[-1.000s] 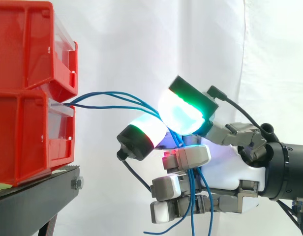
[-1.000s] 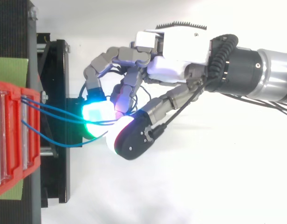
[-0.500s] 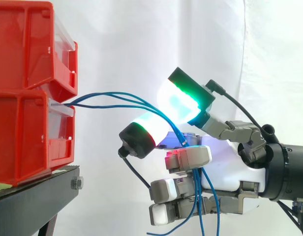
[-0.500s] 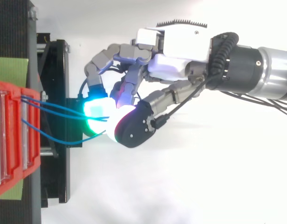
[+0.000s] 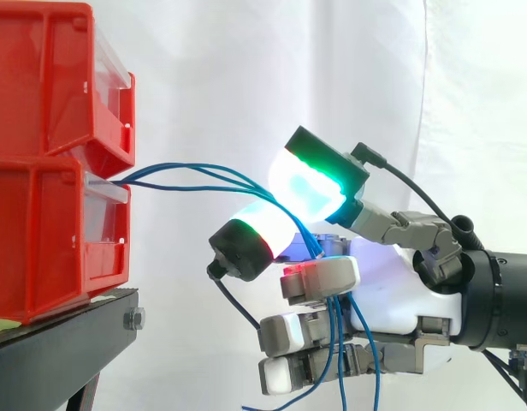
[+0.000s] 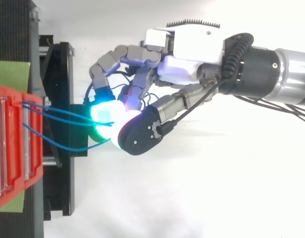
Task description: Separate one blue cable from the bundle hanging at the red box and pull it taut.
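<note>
one white curtain (image 5: 246,77) backs the scene, and against it two stacked red bins (image 5: 50,171) sit on a black stand (image 5: 58,351).

my hand (image 6: 192,54) reaches in from the right and stops well short of the bins, fingers curled. its cyan-green pad (image 5: 308,184) sits on top and its white pad (image 5: 262,227) below, the two pressed together in the top view.

three blue cables (image 5: 199,165) leave the front of the bins where the two meet. they arch across the gap and run in between those two pads, so i read this as a pinch on the bundle. i cannot tell how many strands are truly caught. their loose tails hang down past my lower curled fingers.

over the past second the cyan-green pad has edged a little toward the bins and the white pad has closed up under it, while the hand as a whole has hardly travelled. the cables arch as loosely as they did then.

to my eye that means the grip is being settled. no single cable stands apart yet, and the pull away from the bins that would draw one taut is not yet begun.
</note>
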Action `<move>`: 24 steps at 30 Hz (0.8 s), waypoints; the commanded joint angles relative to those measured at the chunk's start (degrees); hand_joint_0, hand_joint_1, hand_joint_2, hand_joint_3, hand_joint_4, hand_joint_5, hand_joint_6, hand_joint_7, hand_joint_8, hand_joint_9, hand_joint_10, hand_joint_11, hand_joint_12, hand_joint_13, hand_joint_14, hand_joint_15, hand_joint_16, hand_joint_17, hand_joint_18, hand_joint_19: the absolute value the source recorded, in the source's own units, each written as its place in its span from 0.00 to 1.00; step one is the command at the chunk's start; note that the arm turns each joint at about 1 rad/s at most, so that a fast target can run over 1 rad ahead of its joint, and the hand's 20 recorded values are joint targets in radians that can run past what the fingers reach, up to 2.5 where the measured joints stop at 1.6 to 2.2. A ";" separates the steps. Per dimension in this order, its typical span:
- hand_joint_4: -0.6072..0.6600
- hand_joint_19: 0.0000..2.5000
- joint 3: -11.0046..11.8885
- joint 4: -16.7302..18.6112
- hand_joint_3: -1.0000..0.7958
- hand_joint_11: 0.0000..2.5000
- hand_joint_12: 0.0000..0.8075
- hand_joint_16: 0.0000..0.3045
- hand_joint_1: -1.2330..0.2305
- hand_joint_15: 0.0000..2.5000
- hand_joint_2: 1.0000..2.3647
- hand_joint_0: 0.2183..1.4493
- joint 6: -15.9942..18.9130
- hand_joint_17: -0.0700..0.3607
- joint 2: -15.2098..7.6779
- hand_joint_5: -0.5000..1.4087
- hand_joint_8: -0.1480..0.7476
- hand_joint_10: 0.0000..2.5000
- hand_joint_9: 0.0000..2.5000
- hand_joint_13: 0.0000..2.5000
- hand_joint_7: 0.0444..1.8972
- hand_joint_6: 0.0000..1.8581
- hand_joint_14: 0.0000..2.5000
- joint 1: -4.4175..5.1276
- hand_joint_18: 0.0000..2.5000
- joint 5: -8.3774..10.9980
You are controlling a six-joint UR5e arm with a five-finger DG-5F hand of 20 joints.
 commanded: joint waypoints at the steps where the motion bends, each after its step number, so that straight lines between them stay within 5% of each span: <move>1: 0.36 0.27 -0.05 0.00 0.28 0.52 0.41 0.13 0.20 0.33 0.00 0.51 0.00 0.37 -0.01 0.17 0.39 0.00 0.49 0.38 0.56 0.52 0.01 -0.02 0.27 0.03; 17: 0.38 0.27 0.04 0.08 0.28 0.53 0.41 0.13 0.14 0.33 0.00 0.30 0.00 0.37 -0.01 0.19 0.38 0.00 0.52 0.40 0.55 0.50 0.01 0.06 0.28 0.03; 24: 0.39 0.28 0.04 0.17 0.28 0.51 0.42 0.13 0.30 0.33 0.00 0.29 0.00 0.37 -0.01 0.19 0.39 0.01 0.55 0.41 0.55 0.49 0.01 0.06 0.29 0.03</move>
